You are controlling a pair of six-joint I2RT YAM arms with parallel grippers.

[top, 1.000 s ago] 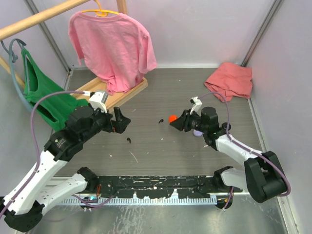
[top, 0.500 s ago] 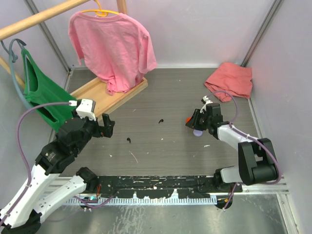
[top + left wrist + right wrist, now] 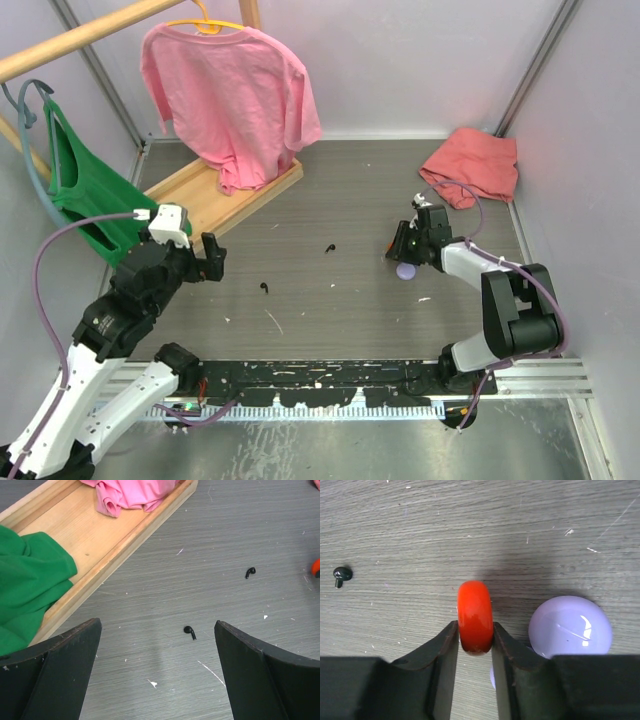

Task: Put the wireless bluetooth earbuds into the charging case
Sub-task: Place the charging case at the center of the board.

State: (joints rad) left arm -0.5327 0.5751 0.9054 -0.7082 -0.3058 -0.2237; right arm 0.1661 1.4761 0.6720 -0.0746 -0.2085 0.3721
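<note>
While the right gripper pinches the orange-red case on edge beside the lilac case, two black earbuds lie loose on the table to its left; the wide-open left gripper is nearer, one bud straight ahead between its fingers.

Top view: bright, even, diffuse light; only faint soft shadows on counter; focus sharp edge to edge. Left wrist view: counter grain sharp, dim shadow band between jaws, jaws themselves dark with little detail (close to lens). Right wrist view: broad soft shadow round orange case, white glare streaks on lilac case, grain crisp.
</note>
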